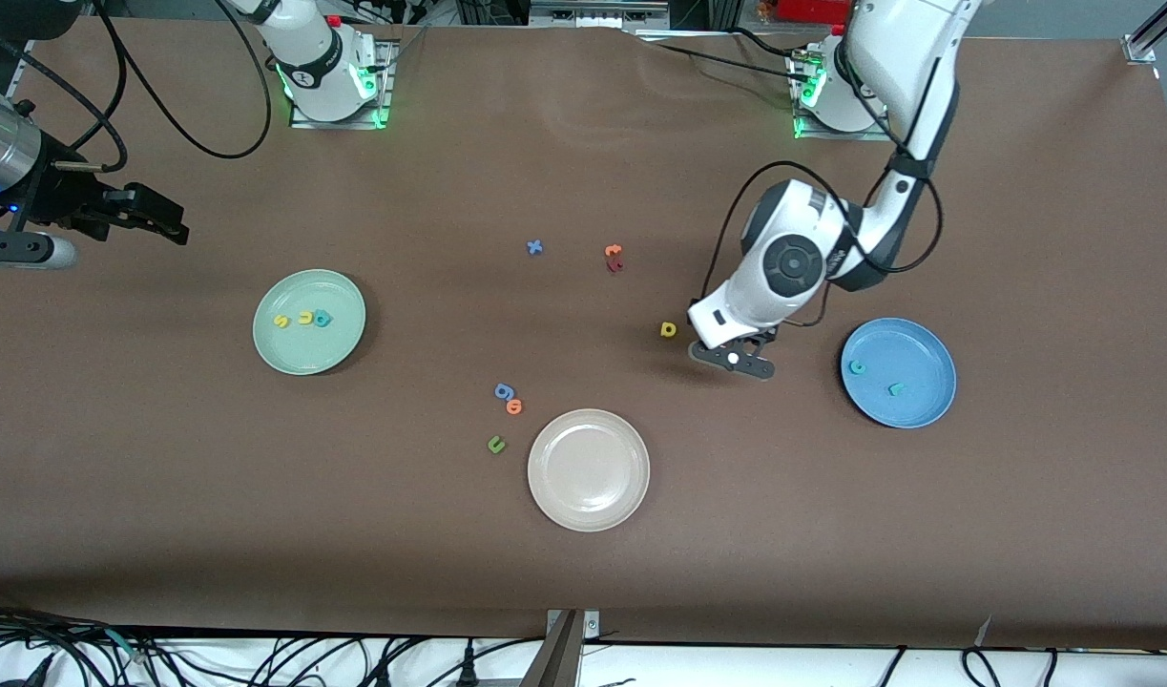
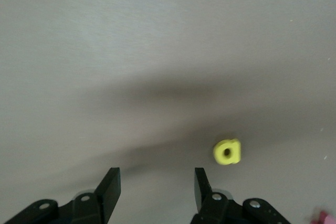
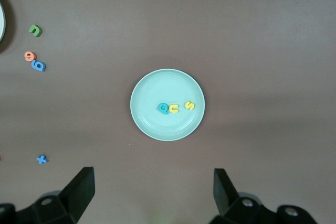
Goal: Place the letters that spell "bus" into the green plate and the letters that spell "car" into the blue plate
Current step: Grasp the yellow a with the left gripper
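The green plate (image 1: pixel 297 355) holds a yellow s (image 1: pixel 281 321), a yellow u (image 1: pixel 304 318) and a teal b (image 1: pixel 323 319); the same three lie in the green plate (image 3: pixel 157 124) in the right wrist view. In the blue plate (image 1: pixel 912 405) lie a teal c (image 1: pixel 857 366) and a teal r (image 1: pixel 895 388). The yellow a (image 1: pixel 668 330) lies on the bare table. My left gripper (image 1: pixel 733 360) hangs low over the table between that letter and the blue plate, open and empty (image 2: pixel 156 179), with the yellow a (image 2: pixel 227 151) just outside one finger. My right gripper (image 1: pixel 163 221) waits open (image 3: pixel 153 179), high over the right arm's end of the table.
A beige-white plate (image 1: pixel 589 469) sits nearer the front camera, mid-table. Beside it lie a blue g (image 1: pixel 503 390), an orange e (image 1: pixel 514 406) and a green u (image 1: pixel 495 444). A blue x (image 1: pixel 534 247), an orange t (image 1: pixel 613 251) and a dark red letter (image 1: pixel 614 264) lie farther back.
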You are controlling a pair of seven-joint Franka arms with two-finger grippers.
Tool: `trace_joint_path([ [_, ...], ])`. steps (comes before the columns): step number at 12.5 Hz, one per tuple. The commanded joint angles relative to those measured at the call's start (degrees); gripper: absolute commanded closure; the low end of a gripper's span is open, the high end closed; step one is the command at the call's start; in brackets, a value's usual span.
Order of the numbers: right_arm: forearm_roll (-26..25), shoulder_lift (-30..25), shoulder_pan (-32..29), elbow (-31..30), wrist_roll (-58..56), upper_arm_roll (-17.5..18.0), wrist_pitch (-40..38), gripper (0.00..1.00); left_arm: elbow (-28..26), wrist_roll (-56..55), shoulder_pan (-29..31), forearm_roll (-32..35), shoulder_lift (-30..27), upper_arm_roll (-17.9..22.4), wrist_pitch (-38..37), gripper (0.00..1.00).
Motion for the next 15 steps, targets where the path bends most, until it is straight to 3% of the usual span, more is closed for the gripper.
trace_joint_path([
  [1,-0.9,-3.8,-1.8,-4.0,-0.1,1.9,1.7,0.00,0.7,-5.5,-2.2,0.2,3.4,-0.1,5.2,0.34],
  [3,-1.4,-3.7,-3.7,-4.0,-0.1,4.6,1.7,0.00,0.7,-9.5,-3.8,0.3,4.9,-1.2,7.9,0.34],
  [8,-1.8,-3.3,-3.4,-3.4,0.1,4.3,1.7,0.00,0.8,-12.3,-4.6,0.6,5.7,-1.3,9.7,0.35],
  [11,-1.8,-3.3,-3.5,-3.4,0.1,4.4,1.6,0.00,0.7,-12.2,-4.6,1.0,6.4,-1.3,11.6,0.47],
  [15,-1.7,-3.2,-3.5,-3.3,-0.1,4.4,1.4,0.00,0.7,-12.2,-4.9,1.1,6.6,-1.3,11.6,0.47],
])
